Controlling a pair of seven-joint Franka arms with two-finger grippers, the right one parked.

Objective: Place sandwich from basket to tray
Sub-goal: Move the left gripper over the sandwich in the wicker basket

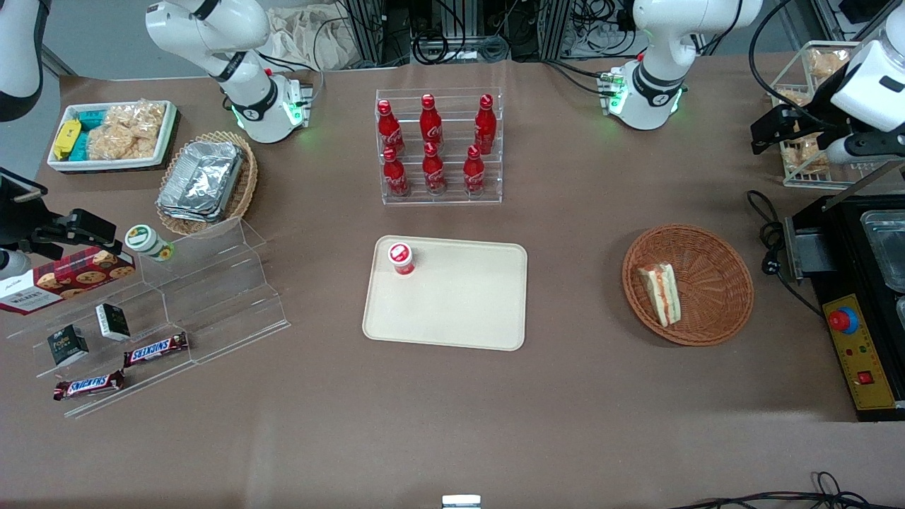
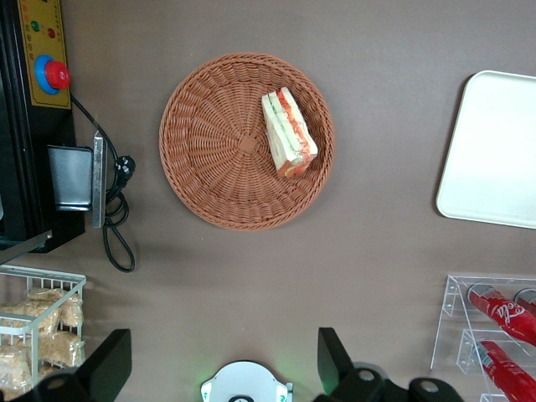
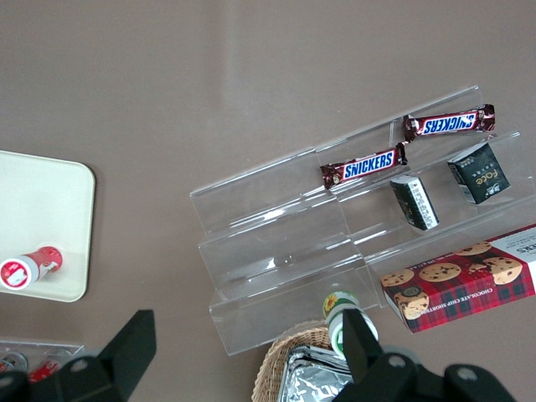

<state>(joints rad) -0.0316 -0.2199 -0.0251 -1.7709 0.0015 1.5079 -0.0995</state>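
The sandwich (image 1: 660, 292) (image 2: 289, 132), a pale wedge with red and green layers, lies in the round reddish-brown basket (image 1: 710, 258) (image 2: 213, 146), near the rim that faces the tray. The beige tray (image 1: 459, 304) (image 2: 494, 151) sits mid-table, apart from the basket. My left gripper (image 1: 767, 138) (image 2: 222, 356) hangs high above the table at the working arm's end, farther from the front camera than the basket. It is open wide, with nothing between its fingers (image 2: 331, 356).
A small red-capped bottle (image 1: 401, 258) stands on a corner of the tray. A clear rack of red cola bottles (image 1: 438, 145) is farther back. A black machine with a red button (image 1: 859, 318), its cable (image 1: 771, 233) and a wire snack basket (image 1: 802, 92) flank the wicker basket.
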